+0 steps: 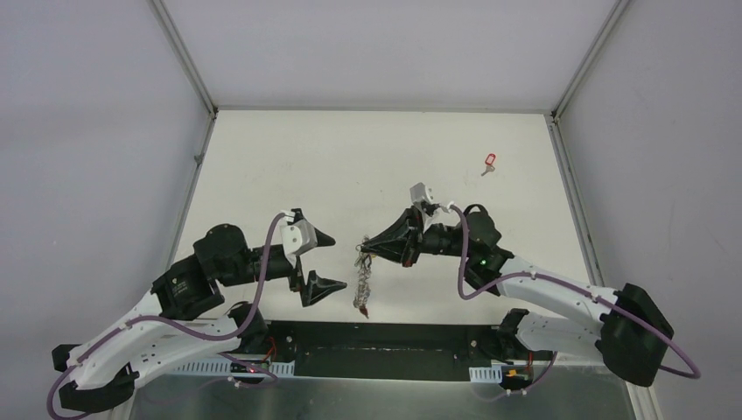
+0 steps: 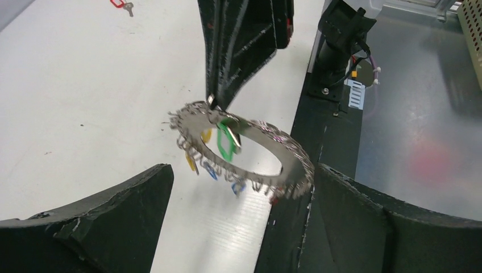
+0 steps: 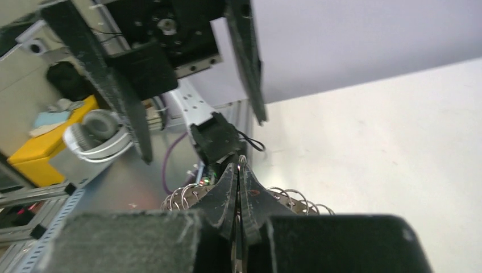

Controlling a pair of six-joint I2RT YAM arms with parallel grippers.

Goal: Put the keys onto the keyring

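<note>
The keyring (image 1: 361,280), a silver-grey metal ring fringed with small silver rings, hangs edge-on above the table's near edge. My right gripper (image 1: 368,250) is shut on its top rim (image 3: 239,168). Keys with green (image 2: 226,141), yellow (image 2: 190,162) and blue (image 2: 211,171) tags dangle from the keyring (image 2: 284,154). My left gripper (image 1: 331,261) stands wide open just left of the ring; in the left wrist view the ring sits between and beyond its fingertips (image 2: 159,182), and nothing is held. A lone key with a red tag (image 1: 490,162) lies on the table at the far right.
The white table (image 1: 289,175) is walled by white panels on three sides. A black strip and the arm bases (image 1: 385,346) run along the near edge. The right arm's base and cables (image 2: 341,40) stand well to the right of the ring.
</note>
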